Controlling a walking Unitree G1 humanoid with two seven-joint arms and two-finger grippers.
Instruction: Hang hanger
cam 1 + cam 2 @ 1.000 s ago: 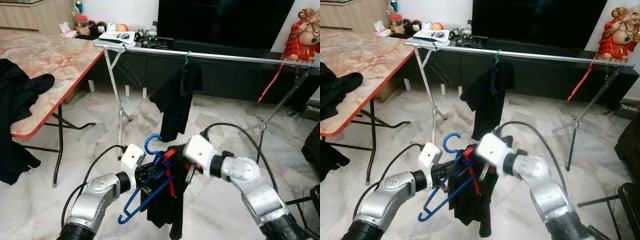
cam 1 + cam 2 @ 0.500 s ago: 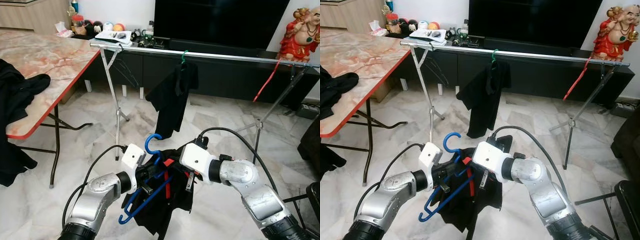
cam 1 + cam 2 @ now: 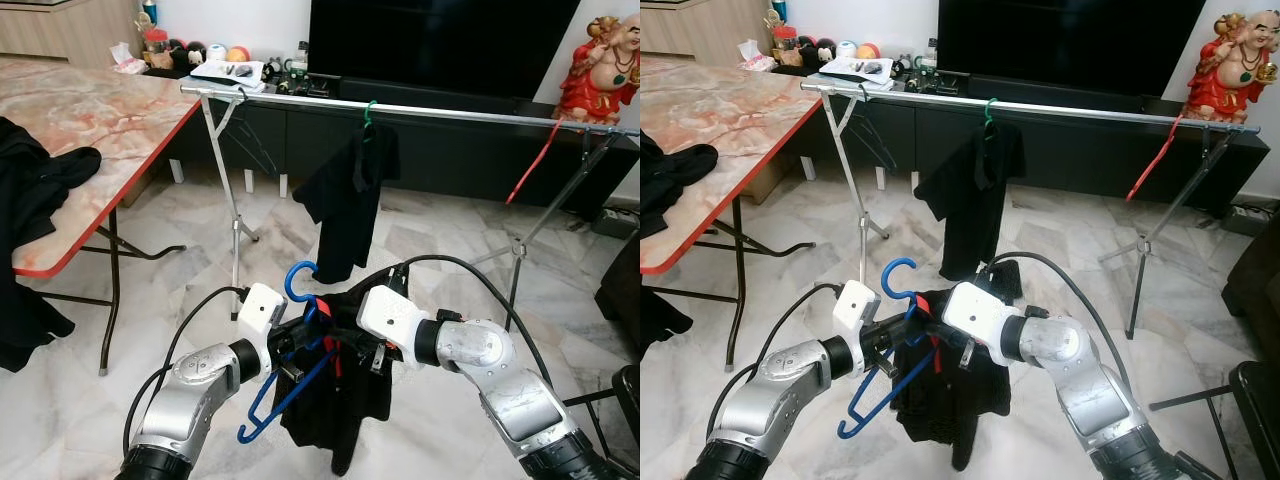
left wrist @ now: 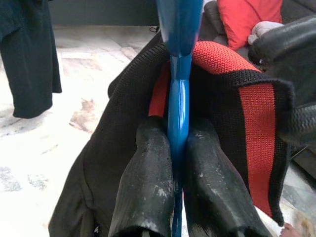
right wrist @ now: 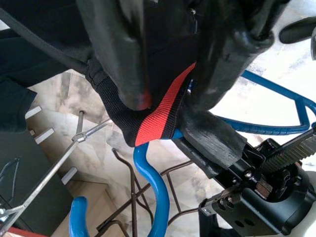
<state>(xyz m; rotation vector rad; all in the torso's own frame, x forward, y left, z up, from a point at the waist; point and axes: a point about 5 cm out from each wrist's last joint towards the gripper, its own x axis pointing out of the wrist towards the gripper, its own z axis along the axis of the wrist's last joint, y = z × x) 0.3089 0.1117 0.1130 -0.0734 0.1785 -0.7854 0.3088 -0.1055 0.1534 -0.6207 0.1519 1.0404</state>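
My left gripper (image 3: 298,345) is shut on the neck of a blue hanger (image 3: 292,388), whose hook (image 3: 298,272) points up; the left wrist view shows both fingers (image 4: 148,163) pinching the blue bar (image 4: 178,94). A black garment with a red stripe (image 3: 340,415) is draped over the hanger and hangs below it. My right gripper (image 3: 347,335) is open around the garment's red-striped collar (image 5: 159,118), right beside the left gripper. Beyond them a metal rack rail (image 3: 450,108) runs across the room.
A black shirt (image 3: 345,205) on a green hanger (image 3: 371,112) hangs mid-rail, and a red hanger (image 3: 530,170) hangs near its right end. A marble-topped table (image 3: 110,120) with black clothes (image 3: 35,185) stands left. A dark TV cabinet (image 3: 460,150) is behind the rack.
The garment already hung down half a second ago and still does. Both grippers and the hanger have stayed at about the same height. The view shifted a little a second ago.
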